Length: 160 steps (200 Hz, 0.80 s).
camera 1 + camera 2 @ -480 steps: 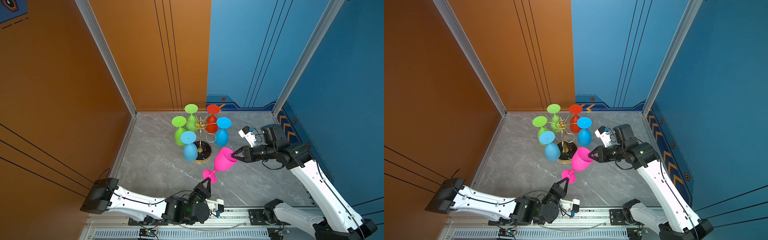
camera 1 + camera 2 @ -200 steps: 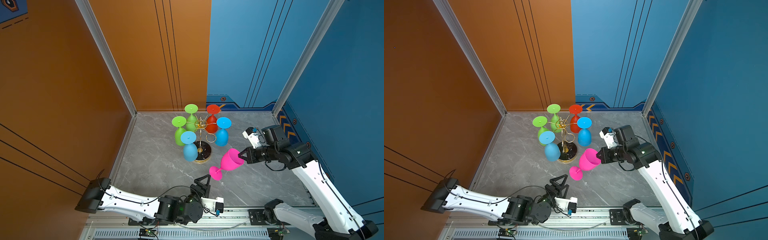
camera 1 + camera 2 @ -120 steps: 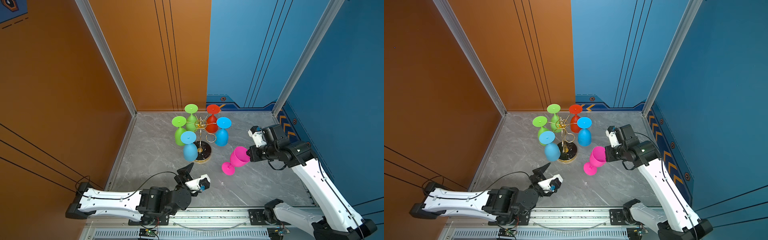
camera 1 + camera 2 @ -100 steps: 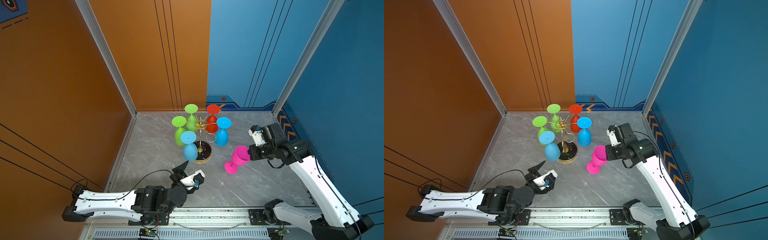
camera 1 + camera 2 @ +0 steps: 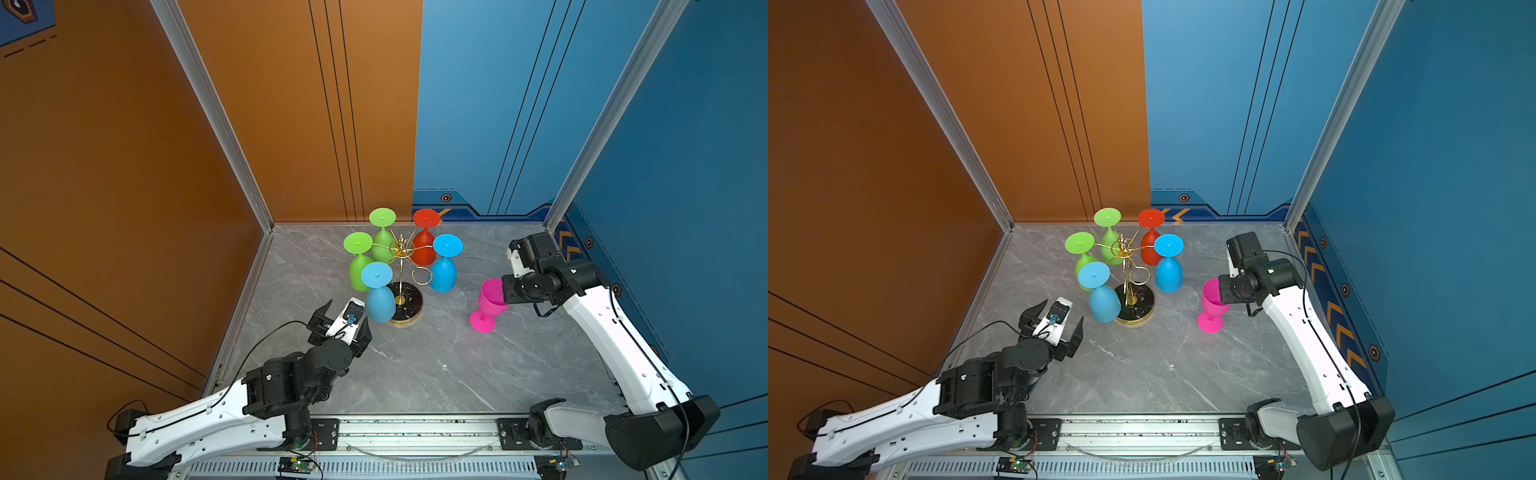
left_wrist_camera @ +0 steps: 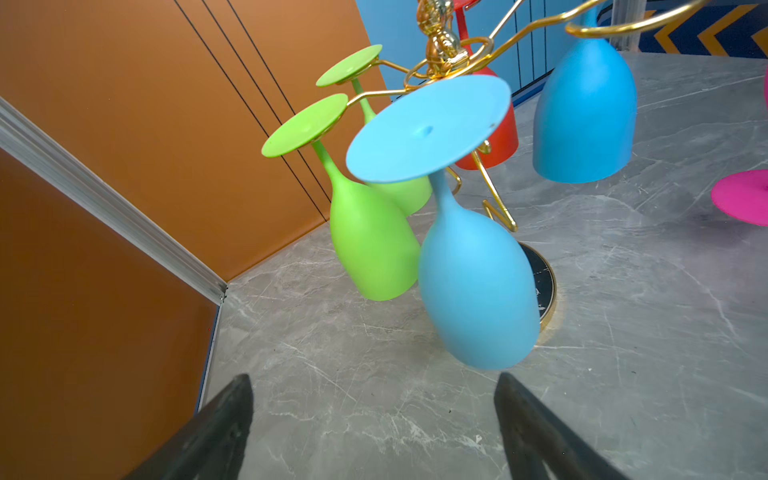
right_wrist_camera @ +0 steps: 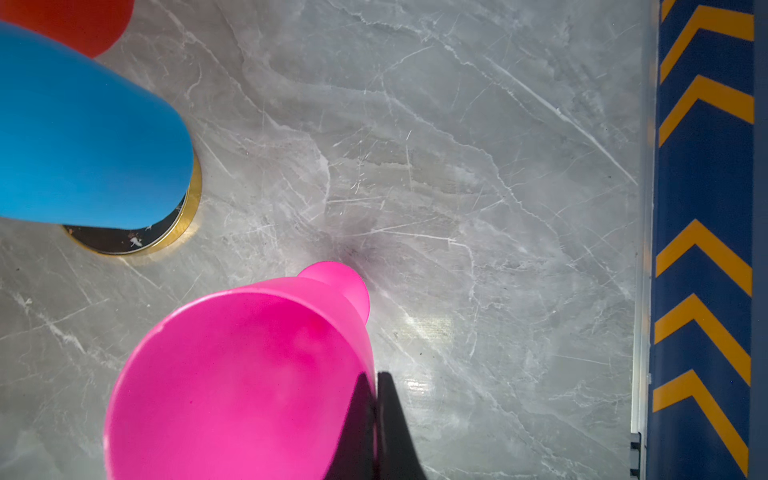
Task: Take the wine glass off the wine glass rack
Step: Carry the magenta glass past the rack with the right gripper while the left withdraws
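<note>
**Top views.** The wine glass rack (image 5: 409, 303), gold wire on a round black base, is set centre-frame on the grey marbled tabletop (image 5: 415, 374). Five wine glasses are hung upside down from it, and one loop is bare. The pink wine glass (image 5: 490, 299) is found off the rack, upright, right of centre. Whether its foot touches the tabletop cannot be told. Its rim is pinched by the right claw (image 5: 505, 291). The left claw (image 5: 1054, 322) is spread wide and empty, lower left of the rack.

**Left wrist view.** Wide-set fingers (image 6: 224, 424) are seen at the bottom edge, and a blue wine glass (image 6: 478, 291) is hung just ahead.

**Right wrist view.** The bowl wall of the pink wine glass (image 7: 241, 374) is clamped at the rim, one finger inside, one outside.

**Handling.** The glass is judged to be light, stiff matte plastic, unlikely to shatter. It may swing in a rim pinch, so the bowl or stem is preferred.
</note>
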Tool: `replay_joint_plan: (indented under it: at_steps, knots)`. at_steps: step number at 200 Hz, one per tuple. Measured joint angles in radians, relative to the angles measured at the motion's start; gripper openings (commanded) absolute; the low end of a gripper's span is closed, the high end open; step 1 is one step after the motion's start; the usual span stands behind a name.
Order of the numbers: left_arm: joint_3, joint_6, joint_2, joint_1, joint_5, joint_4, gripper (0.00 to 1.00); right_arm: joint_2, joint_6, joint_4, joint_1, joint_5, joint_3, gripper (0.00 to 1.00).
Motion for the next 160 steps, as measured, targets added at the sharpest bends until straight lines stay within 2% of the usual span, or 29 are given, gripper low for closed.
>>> replay_joint_plan:
  at_steps: [46, 87, 160]
  knots:
    - [0.02, -0.086, 0.008, 0.122, 0.108, -0.098, 0.92, 0.128, 0.005, 0.071, -0.037, 0.009, 0.051, 0.0]
    - [0.02, -0.134, -0.037, 0.193, 0.186, -0.158, 0.95, 0.281, 0.0, 0.098, -0.064, 0.008, 0.18, 0.0]
    - [0.02, -0.174, -0.077, 0.213, 0.197, -0.203, 0.98, 0.548, -0.015, 0.134, -0.124, -0.053, 0.49, 0.0]
